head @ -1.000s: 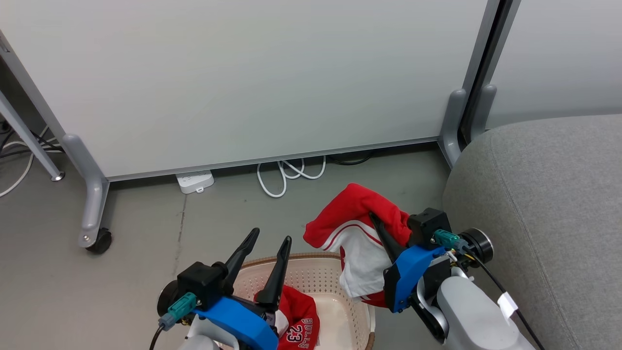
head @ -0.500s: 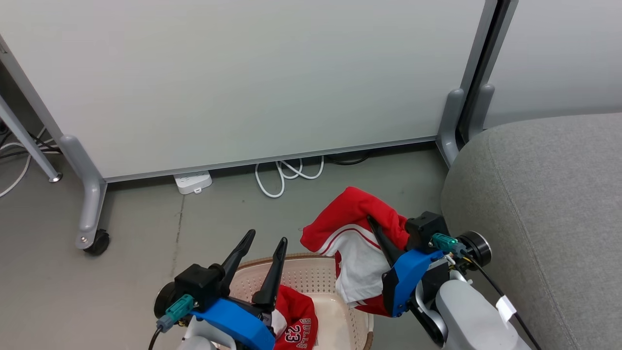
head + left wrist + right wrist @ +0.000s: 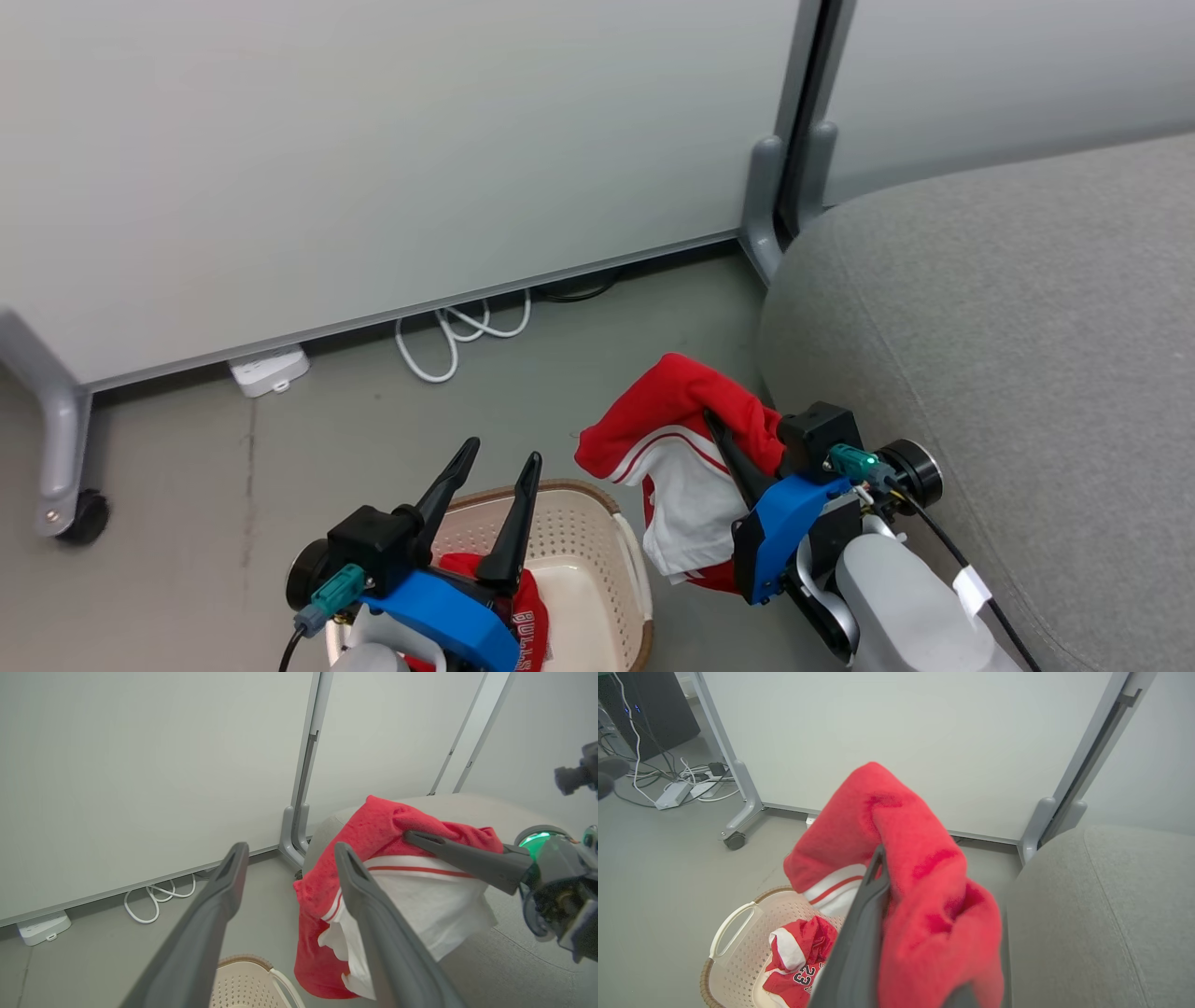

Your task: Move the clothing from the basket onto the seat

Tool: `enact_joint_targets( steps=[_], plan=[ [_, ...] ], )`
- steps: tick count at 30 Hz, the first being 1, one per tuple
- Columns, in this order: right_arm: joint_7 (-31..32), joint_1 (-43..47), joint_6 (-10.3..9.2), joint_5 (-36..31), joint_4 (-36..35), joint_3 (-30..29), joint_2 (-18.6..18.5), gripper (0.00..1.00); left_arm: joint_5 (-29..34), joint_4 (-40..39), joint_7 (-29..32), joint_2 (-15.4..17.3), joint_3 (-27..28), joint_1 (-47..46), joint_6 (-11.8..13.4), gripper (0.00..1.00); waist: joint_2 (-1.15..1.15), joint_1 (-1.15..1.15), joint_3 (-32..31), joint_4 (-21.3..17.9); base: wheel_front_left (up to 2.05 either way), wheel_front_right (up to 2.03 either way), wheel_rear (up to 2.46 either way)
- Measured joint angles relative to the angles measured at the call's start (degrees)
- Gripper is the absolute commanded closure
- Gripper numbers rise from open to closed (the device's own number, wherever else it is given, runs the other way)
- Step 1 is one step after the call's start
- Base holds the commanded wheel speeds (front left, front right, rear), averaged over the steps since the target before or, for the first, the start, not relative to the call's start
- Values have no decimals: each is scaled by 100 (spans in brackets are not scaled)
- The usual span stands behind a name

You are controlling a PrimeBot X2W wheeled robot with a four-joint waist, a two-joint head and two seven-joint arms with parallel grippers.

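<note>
Clamped shut, the right end effector (image 3: 721, 422) grips a red garment (image 3: 681, 448) with a white panel and red-and-white striped edging. The cloth is bunched over its 2 dark fingers and hangs in the air above the grey floor (image 3: 280, 448), between the basket (image 3: 583, 493) and the seat (image 3: 1008, 327). The garment's lower edge hangs just beside the basket's right handle. Whether the cloth brushes the seat's rounded corner I cannot tell. The left end effector (image 3: 502, 451) hovers over the basket with its jaws spread wide and nothing between them. A second red piece, the jersey (image 3: 803, 961) lettered "BULLS 23", lies crumpled inside the basket, which stands on the floor left of the seat. Behind them runs a pale partition panel (image 3: 373, 168) on a castor foot (image 3: 79, 518), with a looped white cable (image 3: 448, 327) and a white power strip (image 3: 269, 370) at its base.
</note>
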Motion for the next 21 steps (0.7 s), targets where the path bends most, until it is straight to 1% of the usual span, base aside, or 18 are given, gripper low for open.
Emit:
enact_joint_targets(
  steps=[15, 21],
  plan=[
    [-57, -27, 0, 11, -41, -48, -4, 100, 231, 47, -1, -75, 125, -69, -73, 0, 0, 0, 211, -1559, 0, 0, 0],
    [-76, -8, 0, 4, -12, -100, -7, 100, 286, 67, 0, -97, 114, -116, -107, 0, 0, 0, 278, -2084, 0, 0, 0]
  ],
)
